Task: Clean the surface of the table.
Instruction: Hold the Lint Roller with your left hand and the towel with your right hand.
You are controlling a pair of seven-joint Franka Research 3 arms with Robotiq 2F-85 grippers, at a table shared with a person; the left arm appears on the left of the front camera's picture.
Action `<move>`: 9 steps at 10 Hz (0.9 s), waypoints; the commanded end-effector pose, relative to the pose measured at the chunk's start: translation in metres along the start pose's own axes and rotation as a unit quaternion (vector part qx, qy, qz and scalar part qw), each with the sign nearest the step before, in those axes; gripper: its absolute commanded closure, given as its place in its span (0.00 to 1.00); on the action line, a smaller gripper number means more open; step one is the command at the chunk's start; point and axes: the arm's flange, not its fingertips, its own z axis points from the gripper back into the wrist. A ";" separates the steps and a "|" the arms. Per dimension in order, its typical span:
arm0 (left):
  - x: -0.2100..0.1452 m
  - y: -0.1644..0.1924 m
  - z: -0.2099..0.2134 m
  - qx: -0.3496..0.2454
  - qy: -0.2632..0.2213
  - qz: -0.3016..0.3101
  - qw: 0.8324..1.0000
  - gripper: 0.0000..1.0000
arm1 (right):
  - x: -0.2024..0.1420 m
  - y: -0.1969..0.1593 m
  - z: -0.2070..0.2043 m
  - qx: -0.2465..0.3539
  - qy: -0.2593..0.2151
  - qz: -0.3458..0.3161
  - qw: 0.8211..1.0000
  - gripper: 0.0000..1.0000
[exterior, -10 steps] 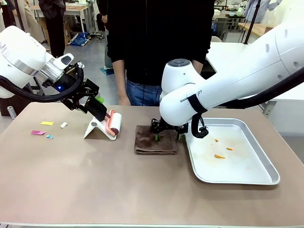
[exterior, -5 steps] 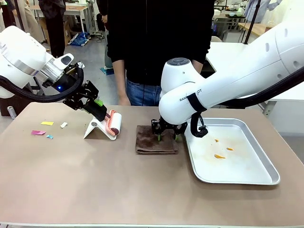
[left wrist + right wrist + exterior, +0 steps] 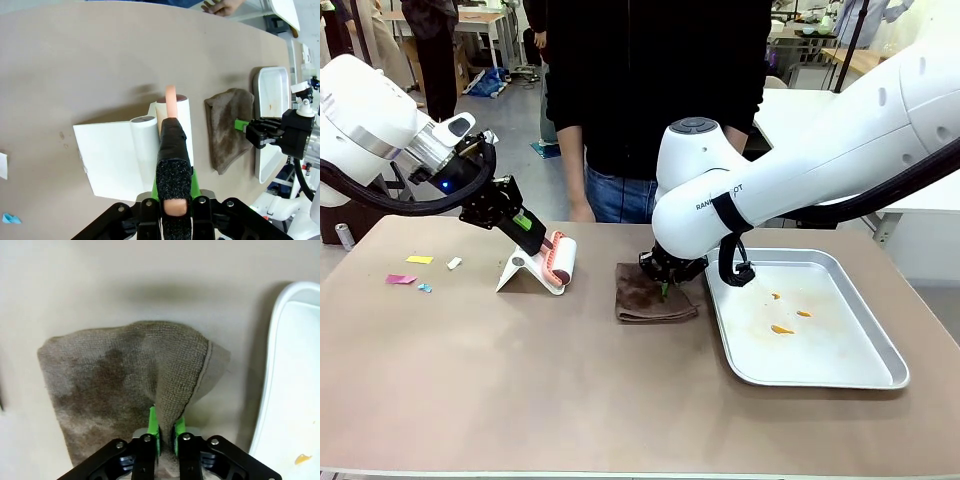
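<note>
**Near the tray point(image 3: 825, 378), the right hand point(image 3: 665, 287) pinches the cloth point(image 3: 645, 302)**

Its two green fingers point(image 3: 153, 428) are squeezed almost together, with a fold of the brown cloth caught between them. The cloth looks soft, floppy and light, so it bunches up where it is pinched. A thick fold near the middle seems a good place to hold it for rubbing.

The cloth lies on the surface point(image 3: 570, 385), just beside the silver tray. The surface is wide, flat, hard and smooth, and it sits under everything. It cannot be picked up, only wiped. Small paper bits point(image 3: 419, 260) lie on its left part. Orange bits point(image 3: 782, 328) lie in the tray.

The left hand point(image 3: 174, 192) is closed on the handle of a roller point(image 3: 560, 262), which leans on a white stand point(image 3: 518, 273).

Half a second ago the right hand's fingers stood apart over a flat cloth. Now they are shut, and the cloth's left edge has pulled toward the tray. The roller sits where it was.
</note>
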 end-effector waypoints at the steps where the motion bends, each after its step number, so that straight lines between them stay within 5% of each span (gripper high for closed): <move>1: -0.001 -0.001 0.003 -0.002 -0.007 -0.011 1.000 1.00 | 0.001 -0.001 -0.011 -0.020 0.007 -0.013 1.000 1.00; 5: -0.004 -0.006 0.012 -0.012 -0.019 -0.017 1.000 1.00 | 0.002 -0.004 -0.009 -0.012 0.001 -0.012 1.000 1.00; 9: -0.040 -0.035 0.068 -0.085 -0.060 -0.049 0.993 1.00 | -0.012 -0.063 0.051 0.153 -0.010 0.014 0.988 1.00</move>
